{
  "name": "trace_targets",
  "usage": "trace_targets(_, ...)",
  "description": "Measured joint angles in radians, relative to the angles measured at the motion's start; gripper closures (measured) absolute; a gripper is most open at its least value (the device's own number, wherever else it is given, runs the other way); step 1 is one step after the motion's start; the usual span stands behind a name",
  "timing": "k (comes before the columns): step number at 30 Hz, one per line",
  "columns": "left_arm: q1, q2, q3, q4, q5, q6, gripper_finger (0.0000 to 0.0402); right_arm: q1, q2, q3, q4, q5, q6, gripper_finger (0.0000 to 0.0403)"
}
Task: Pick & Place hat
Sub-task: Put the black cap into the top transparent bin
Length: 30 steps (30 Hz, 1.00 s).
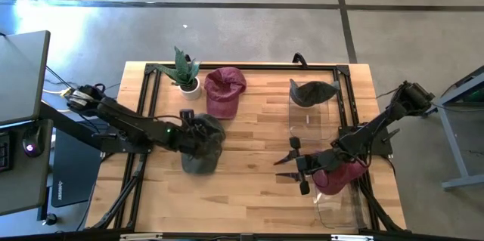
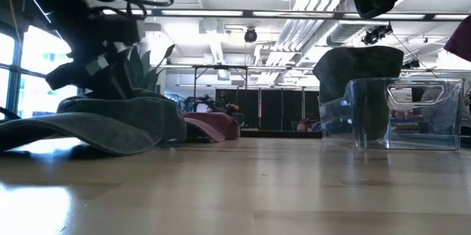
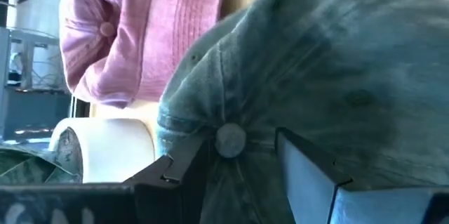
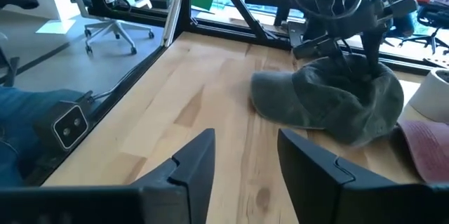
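A dark green cap [image 1: 204,154] lies on the table by its brim [image 2: 44,128], left of centre. My left gripper [image 1: 187,131] is over its crown, open, with one finger on each side of the top button [image 3: 230,140]. A maroon cap [image 1: 224,94] lies behind it, toward the far edge. My right gripper [image 1: 293,167] hangs open over bare wood near the right side and holds nothing. Its wrist view looks across at the green cap [image 4: 330,101]. Another maroon hat [image 1: 342,177] lies under the right arm. My left gripper comes down from above onto the green cap's crown [image 3: 337,62]. Its open fingers [image 3: 175,171] straddle the top button, and the cloth rises between them. Whether the tips press into the cloth is hidden by the cap. The cap rests on the table.
A potted plant [image 1: 184,71] stands at the far left, beside the maroon cap. A clear bin [image 1: 310,116] at the right holds another dark cap [image 1: 311,91]. A second clear bin [image 1: 336,207] sits near the right front. Bare wood lies in the middle and along the near edge.
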Motion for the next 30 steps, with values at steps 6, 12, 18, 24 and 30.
trace_targets(6, 0.06, 0.071, 0.0, 0.02, -0.015, 0.051, 0.0245, 0.0, 0.0, 0.0, -0.031, -0.031, 0.011, 0.0264)
trace_targets(12, 0.119, 0.139, -0.001, 0.064, -0.016, 0.076, 0.0249, 0.0, 0.0, 0.0, -0.034, -0.039, 0.014, 0.0265)
trace_targets(18, 0.166, 0.169, -0.001, 0.093, 0.046, 0.111, 0.0356, 0.0, 0.0, 0.0, -0.035, -0.039, 0.015, 0.0265)
trace_targets(24, 0.162, 0.168, 0.054, 0.01, 0.086, 0.136, 0.0388, 0.0, 0.0, 0.0, -0.037, -0.039, 0.015, 0.0265)
trace_targets(30, 0.104, 0.148, 0.229, -0.197, 0.078, 0.129, 0.0398, 0.0, 0.0, 0.0, -0.048, -0.039, 0.015, 0.0265)
